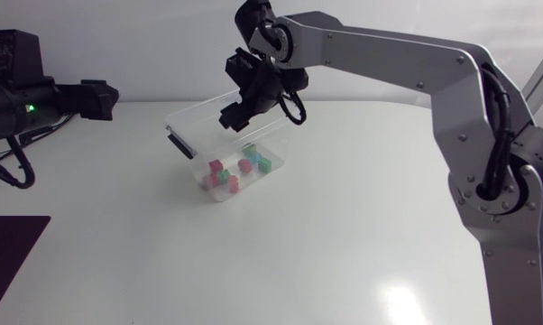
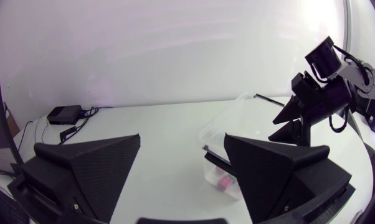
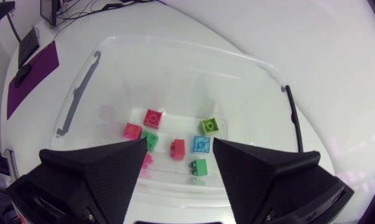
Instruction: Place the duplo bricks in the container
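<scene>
White table (image 1: 344, 235) fills the head view, with a clear plastic container (image 1: 183, 125) a little left of the middle, toward the far side. Duplo bricks (image 1: 233, 183) lie loose on the container's floor, bunched at its near right end, in pink, red, green and blue. The right arm comes in from the right and reaches across, so that the right gripper (image 1: 240, 113) hangs over the container's far rim. From above, its fingers are hard to tell apart.

The right wrist view settles it: the two fingers stand wide apart with nothing between them, and the bricks (image 3: 177, 148) lie below the gap. This view also sorts them better: two pink, one red, one blue, one lime and two darker green, plus another pink one half hidden by a finger. The container (image 3: 194, 48) shows its far rim and sides here, with a black clip (image 3: 293, 118) on one side.

The left gripper (image 1: 100, 99) sits at the far left, well apart from the container. In the left wrist view, the left gripper (image 2: 181, 168) is spread wide and empty. Ahead of it lies the container (image 2: 228, 124), where only one pink piece of the bricks (image 2: 225, 182) shows, and the right gripper (image 2: 286, 124) is seen side-on above it, fingers parted.

A dark mat (image 1: 10, 253) lies at the near left. The right wrist view shows this mat (image 3: 32, 78) as purple.
</scene>
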Controlling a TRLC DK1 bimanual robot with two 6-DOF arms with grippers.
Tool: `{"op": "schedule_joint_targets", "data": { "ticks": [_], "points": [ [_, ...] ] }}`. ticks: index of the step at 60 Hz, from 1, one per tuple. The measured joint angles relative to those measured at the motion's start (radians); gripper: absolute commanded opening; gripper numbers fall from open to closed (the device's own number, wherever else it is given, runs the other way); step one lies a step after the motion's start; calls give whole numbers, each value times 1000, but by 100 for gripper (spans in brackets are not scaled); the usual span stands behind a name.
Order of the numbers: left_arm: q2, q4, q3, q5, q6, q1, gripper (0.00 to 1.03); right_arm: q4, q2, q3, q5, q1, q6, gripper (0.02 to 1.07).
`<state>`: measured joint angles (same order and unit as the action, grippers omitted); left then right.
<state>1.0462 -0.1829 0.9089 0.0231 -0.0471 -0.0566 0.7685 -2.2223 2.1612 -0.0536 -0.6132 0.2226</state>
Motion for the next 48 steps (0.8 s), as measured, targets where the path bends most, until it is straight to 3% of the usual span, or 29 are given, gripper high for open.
{"op": "schedule_joint_targets", "data": {
  "ticks": [13,35,48],
  "points": [
    [-61,-10,-54,-6,-7,11,94,10,99,-86,34,1,-19,100],
    [-193,-14,-158,-8,-30,39,94,-206,613,-657,129,69,-55,100],
    [-302,-14,-239,-8,-45,64,94,-298,895,-1001,165,180,-68,100]
  ]
}}
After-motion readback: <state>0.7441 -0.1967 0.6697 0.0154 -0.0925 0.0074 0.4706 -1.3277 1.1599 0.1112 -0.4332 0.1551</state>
